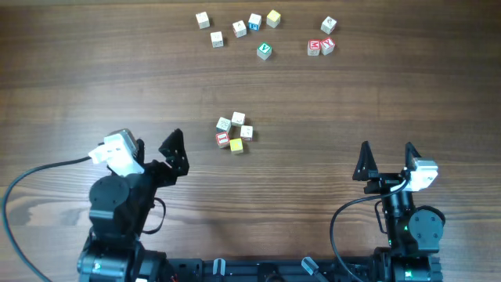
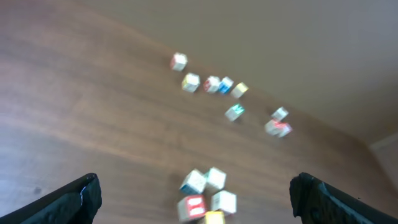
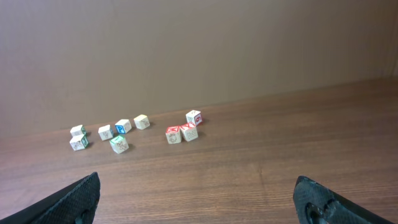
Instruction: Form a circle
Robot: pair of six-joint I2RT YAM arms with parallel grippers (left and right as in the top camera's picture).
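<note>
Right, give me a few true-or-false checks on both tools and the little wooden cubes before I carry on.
1. The left tool and the right tool are both open and empty. True.
2. The green-faced wooden cube belongs to the ring-like cluster of five small wooden letter cubes. False: it lies apart, among the scattered wooden cubes at the far side.
3. The cluster lies nearer the left tool than the right tool. True.
4. The right tool is touching the cluster. False: it stands well clear of it.
</note>
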